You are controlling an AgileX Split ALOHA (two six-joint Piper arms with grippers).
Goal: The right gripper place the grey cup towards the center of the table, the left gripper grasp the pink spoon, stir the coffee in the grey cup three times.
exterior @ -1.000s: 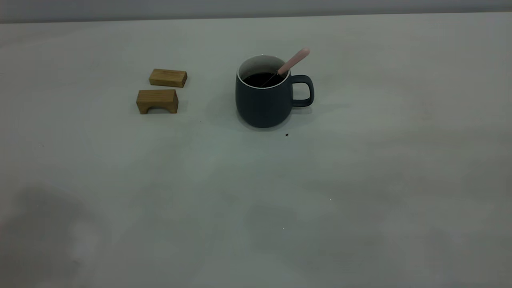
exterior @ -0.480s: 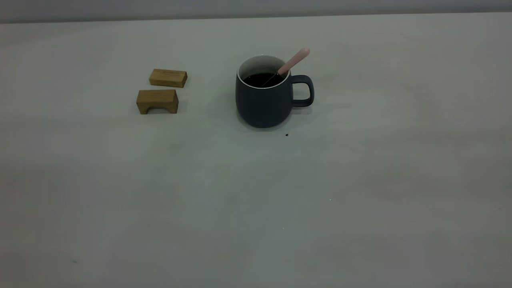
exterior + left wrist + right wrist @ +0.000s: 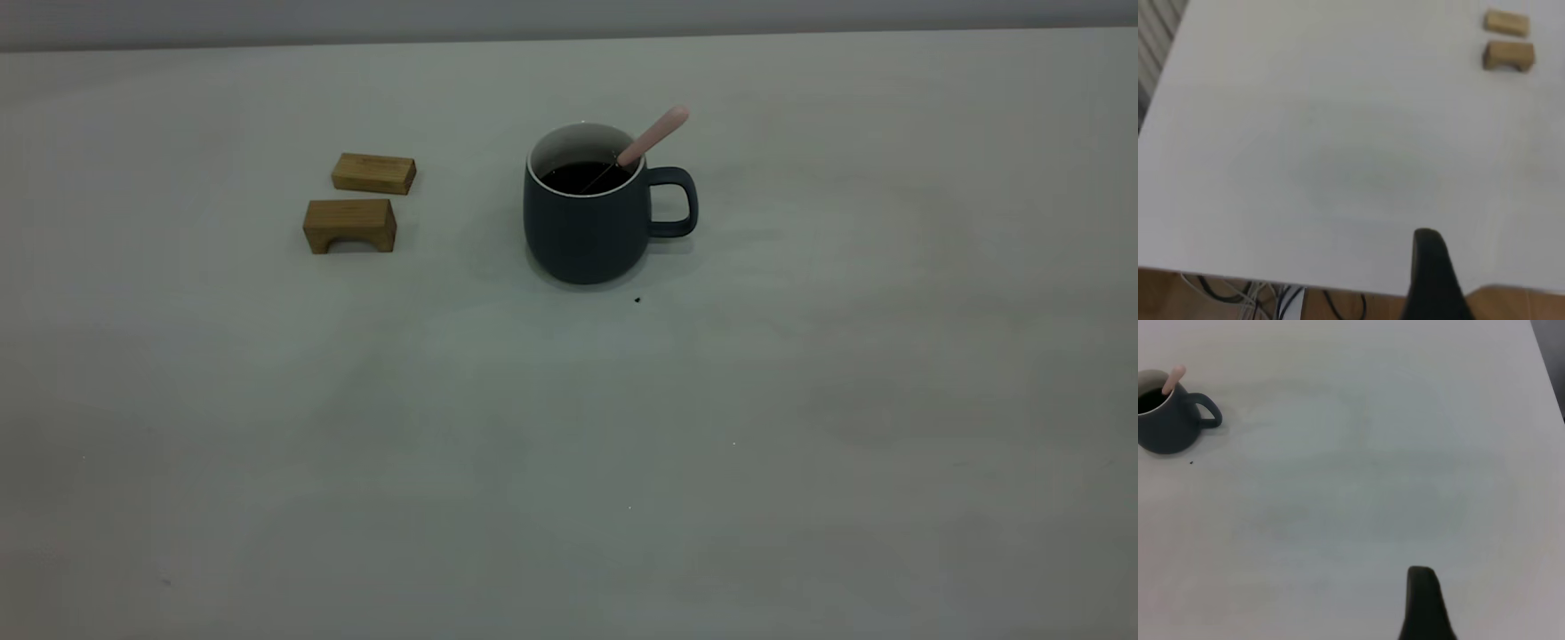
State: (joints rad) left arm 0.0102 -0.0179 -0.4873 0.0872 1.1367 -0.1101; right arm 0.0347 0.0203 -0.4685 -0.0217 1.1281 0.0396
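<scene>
A grey cup (image 3: 582, 222) of coffee (image 3: 578, 176) stands on the table (image 3: 800, 400), my two grippers well away from it.

The cup sits toward twelve o'clock, its handle pointing to three o'clock. The pink spoon (image 3: 656, 134) leans inside, tilted toward two o'clock. Two wooden blocks (image 3: 360, 200) lie at the cup's nine o'clock. My left gripper (image 3: 1435, 280) and right gripper (image 3: 1423, 607) each show one dark finger at the table's edge; I cannot tell their spread.

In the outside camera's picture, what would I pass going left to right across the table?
The two wooden blocks, one behind the other → the grey cup of coffee → the pink spoon handle leaning out over the cup's handle side.
</scene>
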